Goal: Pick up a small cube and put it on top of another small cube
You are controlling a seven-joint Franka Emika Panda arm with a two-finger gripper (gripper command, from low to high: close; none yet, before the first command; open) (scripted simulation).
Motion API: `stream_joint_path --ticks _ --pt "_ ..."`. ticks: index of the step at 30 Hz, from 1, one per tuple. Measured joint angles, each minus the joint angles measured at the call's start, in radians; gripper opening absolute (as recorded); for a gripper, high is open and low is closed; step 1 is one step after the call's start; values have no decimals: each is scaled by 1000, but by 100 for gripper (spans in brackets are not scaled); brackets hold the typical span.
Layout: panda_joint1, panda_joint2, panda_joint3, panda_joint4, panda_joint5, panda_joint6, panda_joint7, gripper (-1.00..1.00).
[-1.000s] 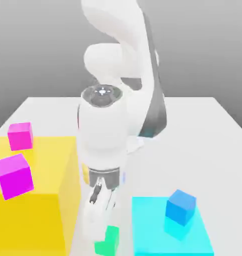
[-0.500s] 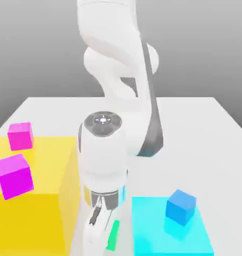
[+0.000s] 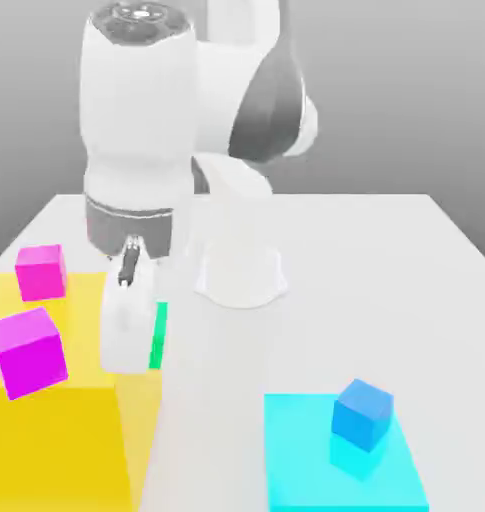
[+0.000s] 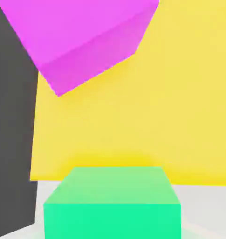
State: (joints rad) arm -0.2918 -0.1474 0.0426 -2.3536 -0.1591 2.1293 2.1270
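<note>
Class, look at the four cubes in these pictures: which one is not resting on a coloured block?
The green cube. It is lifted in the shut hand, while both magenta cubes sit on the yellow block and the blue cube on the cyan one.

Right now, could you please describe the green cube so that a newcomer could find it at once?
Find the big yellow block on the exterior view's left. Above its right edge, the arm's gripper holds the green cube aloft; it is about the same size as the magenta cubes nearby.
</note>
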Motion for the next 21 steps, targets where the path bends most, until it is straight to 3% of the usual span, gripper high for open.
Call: stream_joint_path --ticks 6,13,17,18,21 --pt "-74 -194 -83 10 -16 -206 -159 -100" --pt "-145 -265 -197 -93 74 -100 -158 -100" --pt "-154 -213 -218 -186 85 55 -160 -100" --pt "-154 -203 -219 -201 86 80 -160 100" --pt "-154 -203 -219 -201 86 81 -160 100"
